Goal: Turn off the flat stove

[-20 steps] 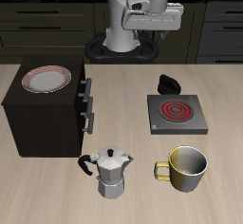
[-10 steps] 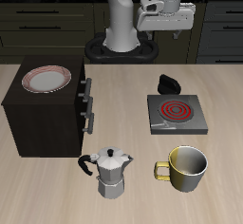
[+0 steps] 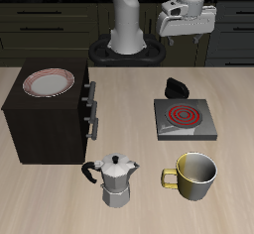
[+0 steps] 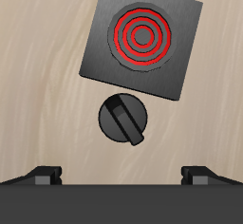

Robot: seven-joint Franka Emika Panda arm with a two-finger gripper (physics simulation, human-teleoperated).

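stove (image 3: 184, 118) coil glowed red, on | knob (image 4: 123, 120) untouched behind slab | gripper (image 3: 188, 37) hung high above knob, fingers spread, likely lining up descent

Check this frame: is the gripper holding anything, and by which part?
Nothing is held. The gripper hangs open above the table, over the stove and its knob.

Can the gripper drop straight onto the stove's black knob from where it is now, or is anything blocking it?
Probably yes. The gripper hangs high above the table with jaws open, and the black knob of the flat stove, coil glowing red, lies bare beneath it. The moka pot and mug stand nearer the front edge.
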